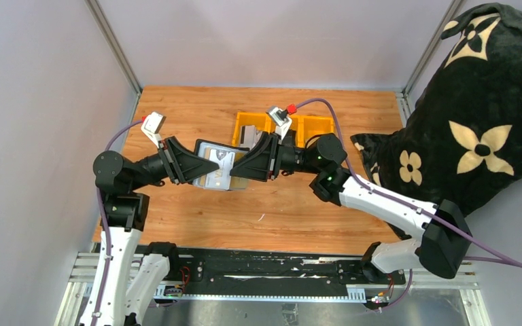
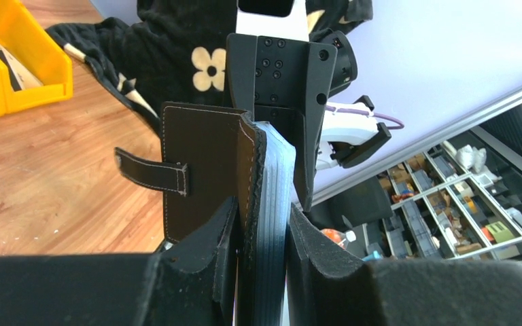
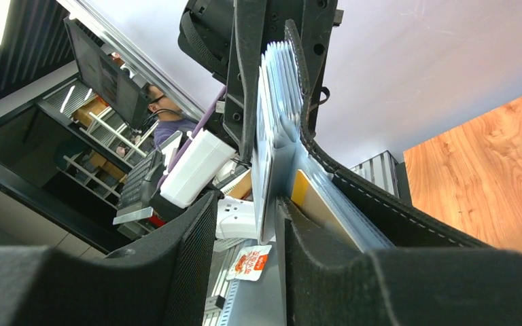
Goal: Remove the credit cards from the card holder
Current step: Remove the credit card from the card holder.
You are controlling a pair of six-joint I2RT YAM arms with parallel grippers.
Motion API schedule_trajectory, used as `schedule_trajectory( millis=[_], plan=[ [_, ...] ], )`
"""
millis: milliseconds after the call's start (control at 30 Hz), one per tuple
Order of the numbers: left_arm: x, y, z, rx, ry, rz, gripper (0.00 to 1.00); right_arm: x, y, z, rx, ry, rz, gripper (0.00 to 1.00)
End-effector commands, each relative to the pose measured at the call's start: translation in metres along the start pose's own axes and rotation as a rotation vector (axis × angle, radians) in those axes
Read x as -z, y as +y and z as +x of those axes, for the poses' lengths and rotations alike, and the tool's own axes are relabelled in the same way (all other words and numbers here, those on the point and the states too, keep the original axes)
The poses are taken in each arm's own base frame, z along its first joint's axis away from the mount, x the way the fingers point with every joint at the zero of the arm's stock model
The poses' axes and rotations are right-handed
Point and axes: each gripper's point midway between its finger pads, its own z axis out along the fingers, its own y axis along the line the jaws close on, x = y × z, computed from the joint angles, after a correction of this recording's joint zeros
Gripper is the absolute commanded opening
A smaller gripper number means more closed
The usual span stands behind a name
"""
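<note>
My left hand (image 2: 262, 217) clamps card holder (image 2: 200, 170). My right hand (image 3: 248, 204), opposite holder, straddles credit cards (image 3: 279, 81), fingers parted; their long axis lies across it.

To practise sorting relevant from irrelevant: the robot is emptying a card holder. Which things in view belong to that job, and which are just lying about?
Job: card holder, credit cards, left gripper clamping the holder, right gripper at the cards.
Lying about: yellow bins, black flowered cushion.

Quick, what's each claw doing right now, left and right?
Left claw: closed on the card holder.
Right claw: open, straddling the credit cards, gap showing on one side.
</note>
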Motion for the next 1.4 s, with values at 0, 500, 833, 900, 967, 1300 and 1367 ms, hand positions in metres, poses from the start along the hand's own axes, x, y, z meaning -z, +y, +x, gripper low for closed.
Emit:
schedule_trajectory(
  millis=[0, 500, 833, 900, 967, 1300, 1367],
  plan=[
    [0.003, -0.022, -0.002, -0.080, -0.007, 0.041, 0.17, -0.009, -0.007, -0.009, 0.009, 0.007, 0.014, 0.40],
    [0.005, 0.001, 0.012, -0.002, -0.007, 0.013, 0.71, -0.030, 0.005, -0.016, 0.002, 0.028, -0.062, 0.00],
    [0.006, -0.005, 0.016, -0.005, 0.031, 0.033, 0.46, -0.029, -0.005, -0.012, 0.001, 0.029, -0.018, 0.00],
    [0.005, -0.008, 0.015, -0.013, 0.044, 0.039, 0.42, -0.026, -0.008, -0.011, 0.006, 0.032, -0.001, 0.00],
    [0.005, -0.010, 0.015, -0.021, 0.053, 0.045, 0.41, -0.022, -0.008, -0.012, 0.011, 0.026, 0.010, 0.00],
    [0.005, -0.016, 0.011, -0.040, 0.061, 0.054, 0.30, 0.001, -0.011, -0.015, 0.028, -0.017, 0.057, 0.00],
    [0.005, -0.017, 0.011, -0.047, 0.064, 0.057, 0.29, 0.003, -0.011, -0.013, 0.028, -0.012, 0.056, 0.00]
  ],
)
